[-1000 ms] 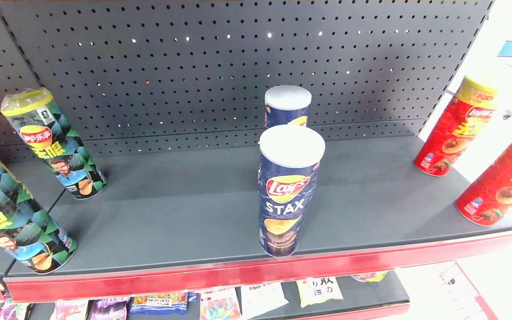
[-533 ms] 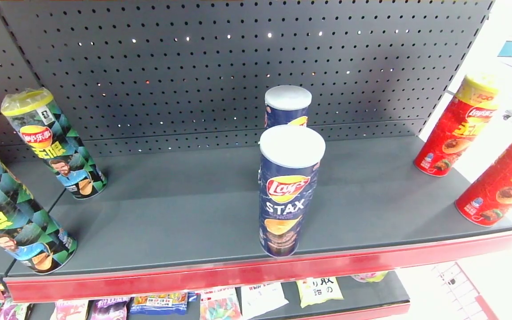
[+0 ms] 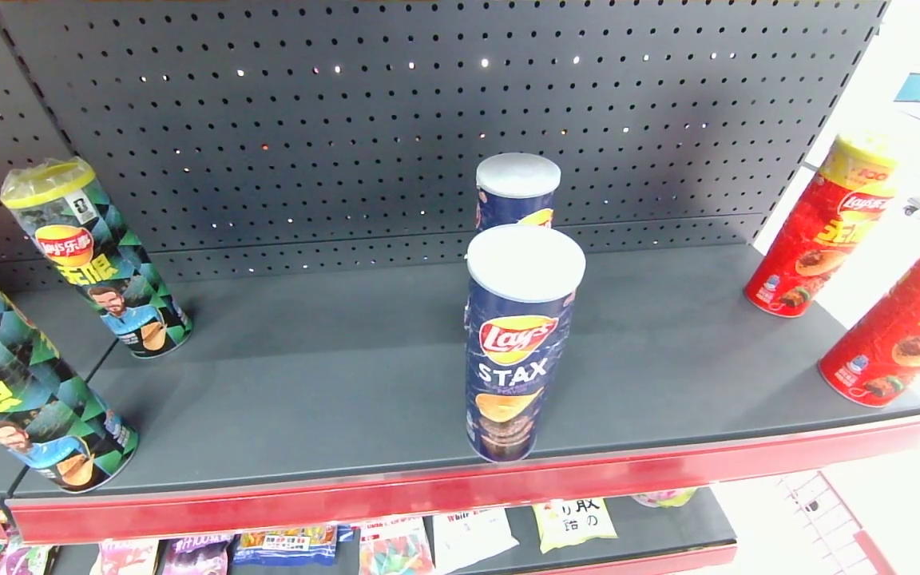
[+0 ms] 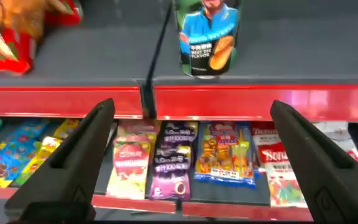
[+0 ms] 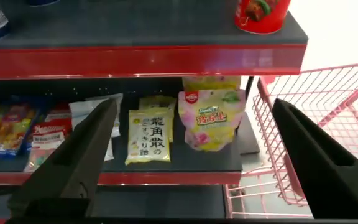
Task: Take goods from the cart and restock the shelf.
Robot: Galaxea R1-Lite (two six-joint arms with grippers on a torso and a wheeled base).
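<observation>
Cart [image 5: 328,87] near wide, empty R tool [image 5: 188,165]; green can [image 4: 207,37] before wide L tool [image 4: 191,165].

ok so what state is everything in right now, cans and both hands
front blue chip can, upright, lid on, at shelf edge
rear blue chip can, upright, lid on
rear green chip can, upright, lid on
front green chip can, upright
rear red chip can, upright, lid on
front red chip can, upright
left hand, open, empty
right hand, open, empty
</observation>
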